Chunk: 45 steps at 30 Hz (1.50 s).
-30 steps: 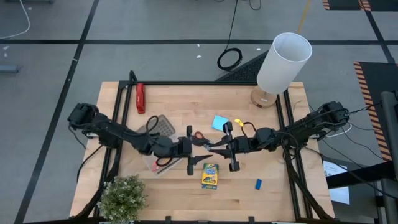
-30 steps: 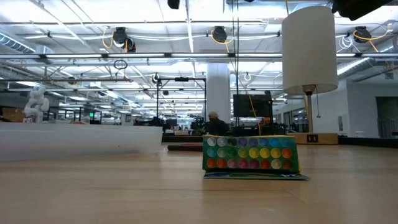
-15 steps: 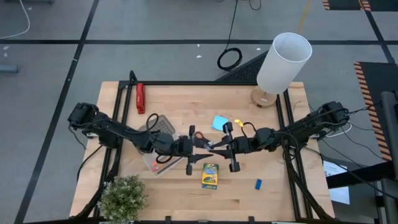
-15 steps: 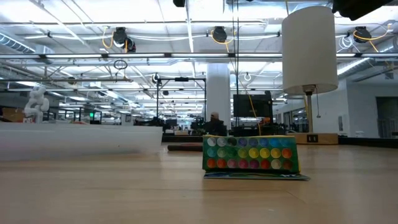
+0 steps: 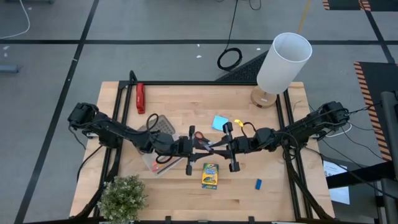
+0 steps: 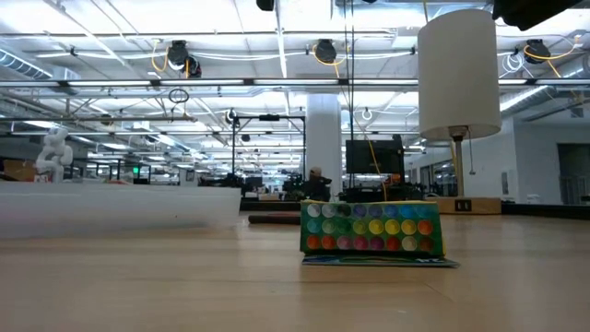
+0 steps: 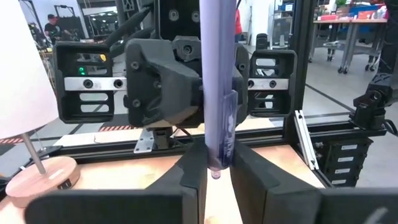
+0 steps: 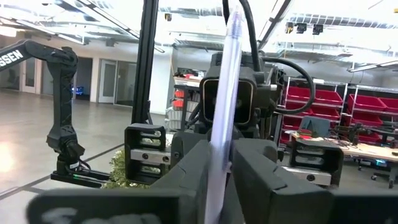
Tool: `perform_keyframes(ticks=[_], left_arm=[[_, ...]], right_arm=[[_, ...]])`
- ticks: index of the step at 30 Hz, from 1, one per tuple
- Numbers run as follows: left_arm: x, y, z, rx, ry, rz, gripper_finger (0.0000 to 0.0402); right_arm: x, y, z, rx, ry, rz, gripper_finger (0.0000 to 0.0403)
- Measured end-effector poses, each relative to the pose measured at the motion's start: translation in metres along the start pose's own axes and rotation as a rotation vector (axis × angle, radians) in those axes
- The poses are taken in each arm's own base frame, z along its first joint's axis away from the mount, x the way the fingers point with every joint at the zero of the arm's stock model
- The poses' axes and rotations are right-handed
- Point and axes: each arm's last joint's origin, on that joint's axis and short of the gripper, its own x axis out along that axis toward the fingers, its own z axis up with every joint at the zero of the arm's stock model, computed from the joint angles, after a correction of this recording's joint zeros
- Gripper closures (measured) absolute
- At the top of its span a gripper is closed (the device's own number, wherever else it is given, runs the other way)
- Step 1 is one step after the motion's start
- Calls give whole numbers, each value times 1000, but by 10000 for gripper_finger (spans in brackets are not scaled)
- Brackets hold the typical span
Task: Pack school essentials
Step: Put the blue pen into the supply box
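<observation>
Two dark, slim, jointed robot arms, one mounted at each side edge of the desk. Black cables run along both, and one loops near the right arm's wrist. Each wrist ends in a blocky black housing with screw heads and two flat, matte black fingers (image 7: pixel 249 180).

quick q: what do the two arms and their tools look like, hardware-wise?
Both arms are dark, jointed, with cables along them. The left tool and right tool each have a dark crossbar and two chunky black fingers. The right arm has a black cable near its wrist. A green light shows on the right tool's crossbar in the left wrist view.
</observation>
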Motion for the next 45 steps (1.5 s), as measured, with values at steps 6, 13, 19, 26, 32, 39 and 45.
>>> perform_keyframes(ticks=[6, 13, 19, 26, 32, 39, 45], left_arm=[[-4, -4, -1, 1, 51, -17, 347], [-23, -3, 5, -44, 187, -3, 350], [-44, -4, 12, -75, 290, 63, 350], [-81, -3, 13, -198, 501, 103, 350], [-116, 0, -3, -320, 803, 222, 350], [-133, -4, -24, -393, 1046, 385, 350], [-122, -13, -37, -434, 1096, 401, 350]], right_arm=[[-5, 3, 3, 0, 79, 8, 264], [-25, 0, 23, 19, 231, 19, 198], [-45, -5, 38, 62, 314, 22, 189], [-64, -8, 43, 94, 431, 21, 192], [-71, -9, 42, 97, 496, 22, 192], [-72, -9, 42, 96, 500, 22, 193], [-72, -9, 42, 96, 501, 22, 193]])
